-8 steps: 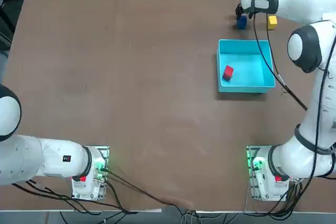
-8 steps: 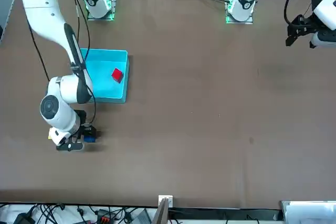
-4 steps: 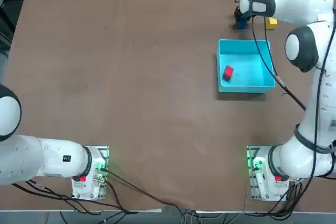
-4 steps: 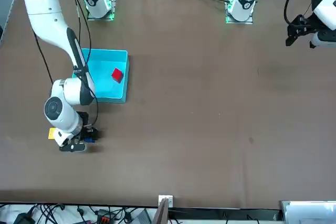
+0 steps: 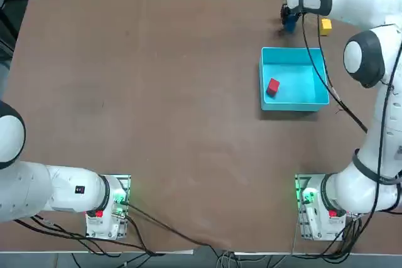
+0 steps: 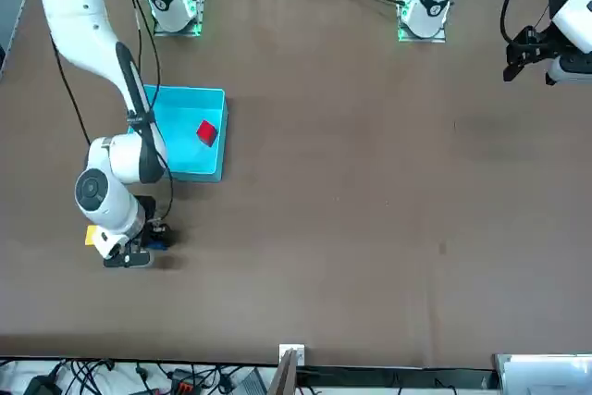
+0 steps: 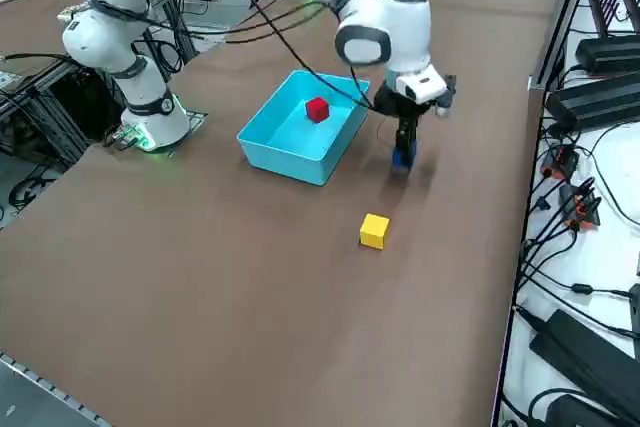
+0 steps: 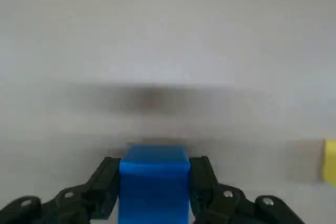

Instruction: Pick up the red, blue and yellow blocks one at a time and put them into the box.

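**Blue block clamped in the pincer beyond the box; red block already inside**

The red block (image 5: 272, 86) is seen lying on the floor of the box (image 5: 317, 100), near the wall on the side away from the working arm, so that part of the task is judged done. The box sits on the table (image 5: 176, 92) within the right arm's reach, between the arm's base and the two remaining cubes, presumably so that each block can be carried back over a low wall and dropped in.

Beyond the box, the blue block (image 8: 154, 182) is gripped by the right pincer (image 8: 154, 192): in the wrist view both fingers (image 8: 205, 179) are pressed flat against opposite faces of the cube, with the cube's upper face showing squarely between them. The grip is taken on the sides, which is judged to leave the block free to fall straight once released. The cube has cleared the table. The yellow block (image 7: 375, 230) is left alone on the table, near the blue one but apart from it, and untouched.

The right arm is stretched far forward from its base, passing beside the box, with the wrist bent so that the pincer points straight down at the table, as the right side view shows. A short carry back toward the box is judged to be called for next.
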Robot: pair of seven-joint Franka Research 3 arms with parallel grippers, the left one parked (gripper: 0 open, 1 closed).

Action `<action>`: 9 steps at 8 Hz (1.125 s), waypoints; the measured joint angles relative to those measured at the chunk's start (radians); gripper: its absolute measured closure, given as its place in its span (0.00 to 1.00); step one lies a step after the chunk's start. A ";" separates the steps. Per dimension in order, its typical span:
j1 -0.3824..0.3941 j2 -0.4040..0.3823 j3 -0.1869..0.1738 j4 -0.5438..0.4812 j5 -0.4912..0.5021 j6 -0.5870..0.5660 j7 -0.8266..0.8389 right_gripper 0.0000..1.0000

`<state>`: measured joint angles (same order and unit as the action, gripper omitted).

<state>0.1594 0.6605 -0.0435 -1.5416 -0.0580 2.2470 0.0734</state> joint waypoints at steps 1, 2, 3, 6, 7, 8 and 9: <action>0.015 -0.072 0.003 -0.005 0.001 -0.099 0.020 0.30; 0.030 -0.156 0.005 -0.031 0.001 -0.173 0.056 0.30; 0.054 -0.238 0.008 -0.088 0.002 -0.205 0.108 0.30; 0.132 -0.410 0.010 -0.376 0.002 -0.128 0.209 0.30; 0.138 -0.455 0.010 -0.488 0.002 -0.042 0.215 0.30; 0.139 -0.489 0.010 -0.593 0.002 0.052 0.217 0.30; 0.142 -0.507 0.010 -0.679 0.002 0.146 0.217 0.30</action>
<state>0.3015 0.1534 -0.0331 -2.2205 -0.0559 2.3925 0.2901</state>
